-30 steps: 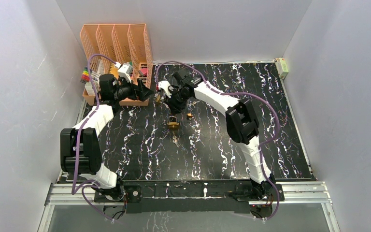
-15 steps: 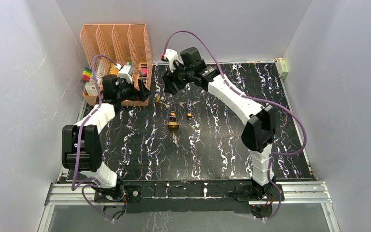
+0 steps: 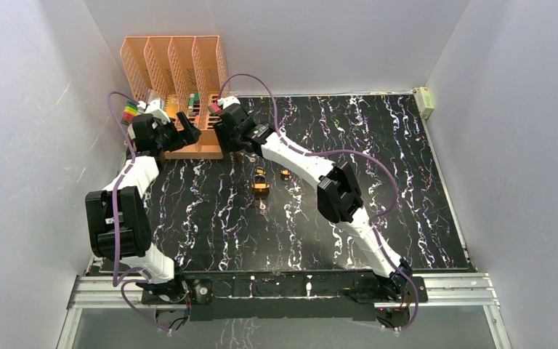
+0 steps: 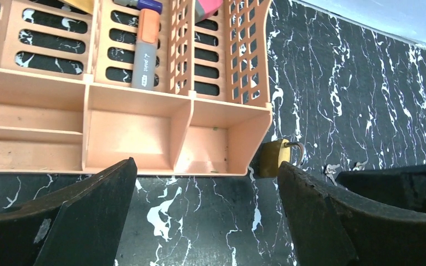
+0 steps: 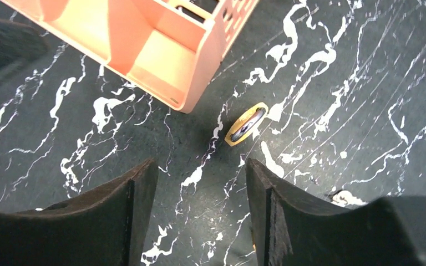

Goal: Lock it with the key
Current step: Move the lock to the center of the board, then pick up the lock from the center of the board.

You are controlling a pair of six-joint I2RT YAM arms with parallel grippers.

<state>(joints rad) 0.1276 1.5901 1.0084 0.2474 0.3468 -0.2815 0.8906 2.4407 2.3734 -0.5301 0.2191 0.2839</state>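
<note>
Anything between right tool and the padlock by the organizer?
No. Right wrist view: only bare mat between the right tool and the padlock; organizer corner sits off to one side.

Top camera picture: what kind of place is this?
Probably a robot test booth, not a home desk: plain white walls box in a black marbled table, a left arm and a right arm are bolted to a metal rail, and small brass padlocks lie out.
</note>
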